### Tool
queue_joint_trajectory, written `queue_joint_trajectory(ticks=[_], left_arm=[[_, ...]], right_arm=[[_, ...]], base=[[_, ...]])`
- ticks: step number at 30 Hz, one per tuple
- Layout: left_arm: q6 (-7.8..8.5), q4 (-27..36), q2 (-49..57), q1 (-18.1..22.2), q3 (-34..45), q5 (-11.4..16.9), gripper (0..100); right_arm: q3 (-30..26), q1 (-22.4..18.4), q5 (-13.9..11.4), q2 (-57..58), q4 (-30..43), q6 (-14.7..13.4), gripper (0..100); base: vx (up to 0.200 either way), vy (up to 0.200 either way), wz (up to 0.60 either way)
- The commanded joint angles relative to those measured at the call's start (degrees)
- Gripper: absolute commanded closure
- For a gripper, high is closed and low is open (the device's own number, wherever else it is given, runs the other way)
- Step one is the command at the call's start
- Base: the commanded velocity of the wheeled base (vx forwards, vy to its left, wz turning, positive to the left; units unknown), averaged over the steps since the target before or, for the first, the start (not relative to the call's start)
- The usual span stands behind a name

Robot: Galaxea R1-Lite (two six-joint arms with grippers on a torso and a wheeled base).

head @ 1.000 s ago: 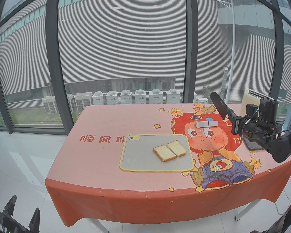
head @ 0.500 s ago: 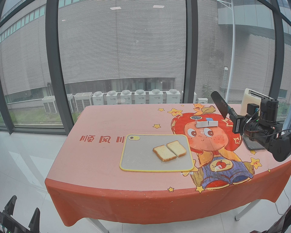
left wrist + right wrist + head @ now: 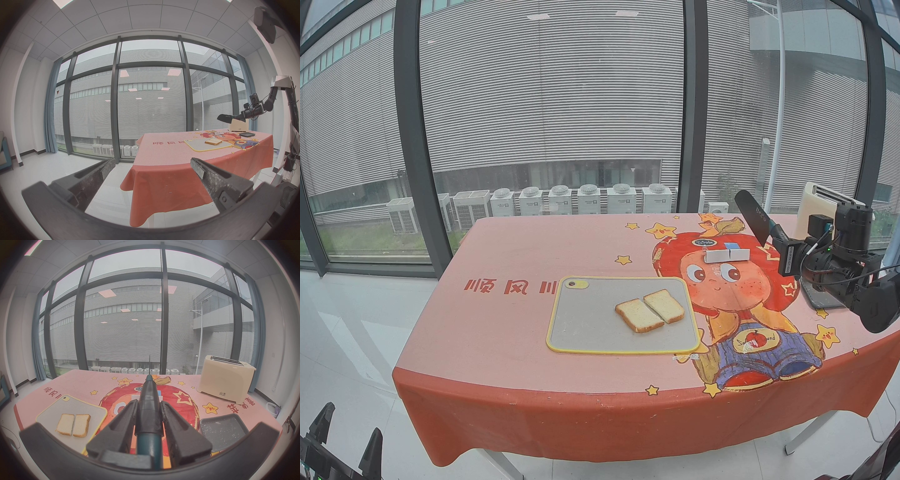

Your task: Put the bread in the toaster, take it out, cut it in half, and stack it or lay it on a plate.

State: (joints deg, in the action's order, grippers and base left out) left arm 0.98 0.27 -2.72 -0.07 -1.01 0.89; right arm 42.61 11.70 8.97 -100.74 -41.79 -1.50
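1. The bread [image 3: 651, 310] lies as two halves, touching side by side, on the right part of the cutting board [image 3: 584, 319], just right of the head view's centre.
2. The right gripper [image 3: 790, 257] hangs above the table [image 3: 506, 325] at the frame's right edge. Its fingers are clamped on the handle of a knife [image 3: 758, 217], whose blade points up and to the left.
3. The left gripper [image 3: 347, 437] sits in the lower left corner, a little above table level and well apart from the board. Its fingers are spread with nothing between them.
4. The key relation is that the halves lie left of and below the right gripper, so the right arm is much the nearer. The seam between them appears to run from upper left to lower right.
5. A dark tray [image 3: 223, 430], probably serving as the plate, lies near the toaster [image 3: 226, 377] on the table's right side. The halves would therefore have to travel rightward, and the knife likely has to be put down first.
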Motion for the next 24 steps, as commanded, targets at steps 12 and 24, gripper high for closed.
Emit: queue_joint_trajectory(ticks=[12,24], left_arm=[[-0.01,0.0,-0.1,0.0,1.0,0.0,0],[-0.01,0.0,-0.1,0.0,1.0,0.0,0]], right_arm=[[-0.1,-0.1,0.0,-2.1,0.0,0.0,100],[0.1,-0.2,0.2,-4.4,-0.3,0.0,100]], base=[[0.000,0.000,0.00],[0.000,0.000,0.00]])
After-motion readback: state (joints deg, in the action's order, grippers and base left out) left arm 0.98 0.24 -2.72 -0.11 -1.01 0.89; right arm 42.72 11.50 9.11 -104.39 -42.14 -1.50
